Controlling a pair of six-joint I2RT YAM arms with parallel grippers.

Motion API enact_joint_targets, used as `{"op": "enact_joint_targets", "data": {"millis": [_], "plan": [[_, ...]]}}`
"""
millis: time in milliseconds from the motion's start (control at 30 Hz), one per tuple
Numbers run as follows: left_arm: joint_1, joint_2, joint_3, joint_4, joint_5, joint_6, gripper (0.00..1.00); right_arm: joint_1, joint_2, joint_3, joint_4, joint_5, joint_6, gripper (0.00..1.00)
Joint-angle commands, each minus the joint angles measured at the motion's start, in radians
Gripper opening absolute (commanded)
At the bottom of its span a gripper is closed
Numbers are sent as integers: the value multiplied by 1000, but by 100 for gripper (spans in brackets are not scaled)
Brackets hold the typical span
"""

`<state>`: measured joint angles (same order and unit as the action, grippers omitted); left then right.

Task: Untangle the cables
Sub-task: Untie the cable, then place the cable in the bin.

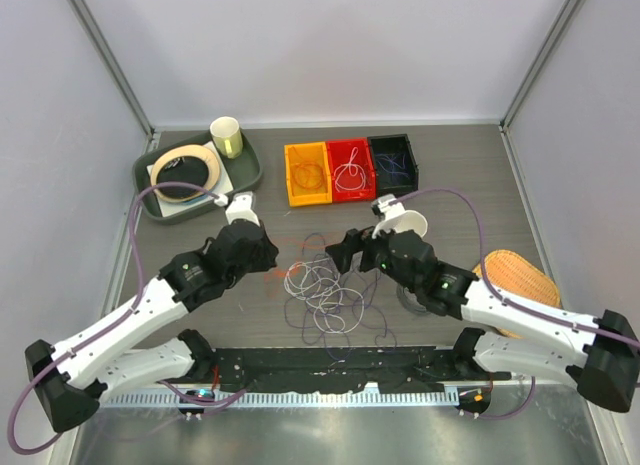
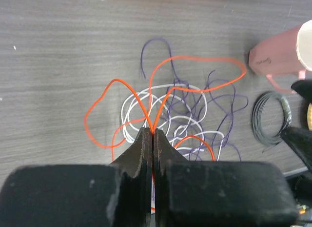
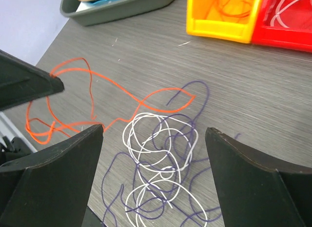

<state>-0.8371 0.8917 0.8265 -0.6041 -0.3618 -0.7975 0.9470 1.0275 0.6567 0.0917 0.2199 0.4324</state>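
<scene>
1. The table [image 1: 470, 185] is walled on the left, far and right sides. The near edge carries both arm bases.
2. On the far side, the orange bin [image 1: 306, 199], red bin [image 1: 350, 193] and black bin [image 1: 395, 188] stand in 1 row, touching. The green tray [image 1: 250, 175] is far left and the basket [image 1: 515, 275] is right.
3. Bare wood lies left of and beyond the pile. The right side is tighter, with the pink mug [image 2: 278, 56] and black coil [image 2: 255, 117] just beside the tangle.
4. The cables [image 1: 325, 290] sit mid-table between the 2 grippers, well apart from the bins.
5. The pile is white loops stacked in the middle, thin purple strands threaded through and trailing out, and orange looping wide to the left.
6. The left gripper [image 2: 150, 134] is clenched, pinching the orange cable [image 2: 115, 80] at its tip. 2 strands fan out from the pinch.
7. The right gripper [image 3: 153, 129] has its jaws spread wide over the white loops, grasping nothing.
</scene>
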Motion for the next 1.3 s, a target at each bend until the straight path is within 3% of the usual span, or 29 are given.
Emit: {"op": "enact_joint_targets", "data": {"millis": [0, 333, 667, 933, 1100, 1267], "plan": [[3, 73, 135, 23, -101, 41, 0, -2, -139, -77, 43, 153, 25, 92], [62, 257, 437, 79, -151, 162, 0, -2, -336, -199, 40, 295, 68, 93], [271, 453, 582, 231, 31, 156, 0, -2, -474, -265, 19, 506, 134, 96], [326, 650, 762, 193, -94, 132, 0, -2, -609, -338, 82, 547, 92, 96], [329, 776, 894, 80, -252, 77, 0, -2, -633, -339, 57, 579, 83, 96], [331, 872, 965, 90, -261, 26, 0, -2, -641, -339, 45, 590, 83, 96]]}}
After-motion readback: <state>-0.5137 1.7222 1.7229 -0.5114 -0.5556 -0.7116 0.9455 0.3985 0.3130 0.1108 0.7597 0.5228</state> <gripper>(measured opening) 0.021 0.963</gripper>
